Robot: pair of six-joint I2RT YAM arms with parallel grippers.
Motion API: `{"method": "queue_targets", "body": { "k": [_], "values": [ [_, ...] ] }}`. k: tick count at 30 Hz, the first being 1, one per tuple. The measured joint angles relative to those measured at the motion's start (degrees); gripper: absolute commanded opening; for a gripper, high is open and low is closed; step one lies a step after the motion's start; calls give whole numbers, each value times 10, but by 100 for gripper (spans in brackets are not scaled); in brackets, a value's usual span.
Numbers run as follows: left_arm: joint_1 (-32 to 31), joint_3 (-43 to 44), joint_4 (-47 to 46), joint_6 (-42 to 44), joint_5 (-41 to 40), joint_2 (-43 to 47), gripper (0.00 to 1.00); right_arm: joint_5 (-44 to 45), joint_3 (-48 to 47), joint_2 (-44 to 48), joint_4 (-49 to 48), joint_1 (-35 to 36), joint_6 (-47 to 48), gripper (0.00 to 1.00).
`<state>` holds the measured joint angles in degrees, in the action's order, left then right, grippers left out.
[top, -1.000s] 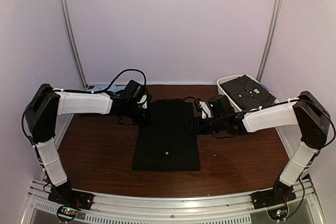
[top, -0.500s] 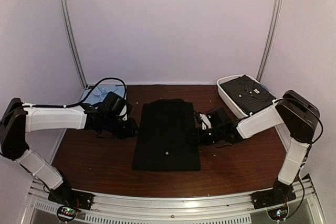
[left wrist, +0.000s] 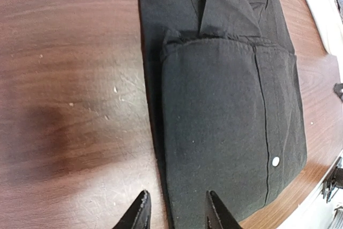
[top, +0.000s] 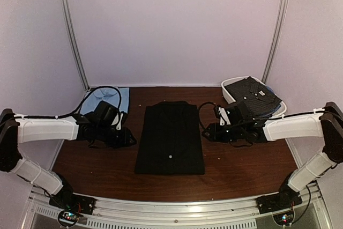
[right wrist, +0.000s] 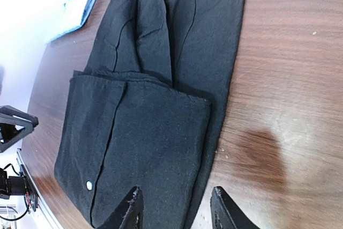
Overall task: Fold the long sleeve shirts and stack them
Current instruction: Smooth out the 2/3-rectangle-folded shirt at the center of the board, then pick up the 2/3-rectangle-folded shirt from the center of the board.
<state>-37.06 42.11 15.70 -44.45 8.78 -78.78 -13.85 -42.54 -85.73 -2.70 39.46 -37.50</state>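
1. Far-left back of the counter (top: 96, 170): light blue shirt (top: 112, 99), lying flat, probably the stack's base.
2. Left gripper (left wrist: 177, 215): part-open, empty, at the black shirt (top: 170, 138)'s left edge.
3. Mid-counter: black shirt, one end doubled over; seemingly between folds.
4. Right gripper (right wrist: 177, 210): part-open, empty, at the right edge.
5. Next, likely: pinch both edges together, then fold again or carry leftward.

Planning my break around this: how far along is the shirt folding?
Done: the black shirt lies mid-table as a narrow rectangle, one end doubled over. In hand: nothing; the left claw and right claw flank it, open and empty. Left: probably another fold, stacking it, likely with the blue shirt at the far left, and the dark shirts in the tub.
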Motion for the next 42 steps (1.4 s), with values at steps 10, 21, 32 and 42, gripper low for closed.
{"method": "queue_targets", "body": {
  "k": [10, 21, 32, 42],
  "values": [
    [0, -63, -69, -20, 43, 7, 35, 11, 47, 86, 54, 0, -4, 41],
    [-7, -95, -82, -47, 92, 6, 34, -16, 136, 104, 17, 77, -56, 40],
    [-28, -130, -55, -60, 113, 7, 34, -19, 142, 63, -10, 149, -93, 40],
    [-56, -137, -56, -82, 137, 4, 32, -33, 145, 26, -49, 171, -120, 40]
  ]
}}
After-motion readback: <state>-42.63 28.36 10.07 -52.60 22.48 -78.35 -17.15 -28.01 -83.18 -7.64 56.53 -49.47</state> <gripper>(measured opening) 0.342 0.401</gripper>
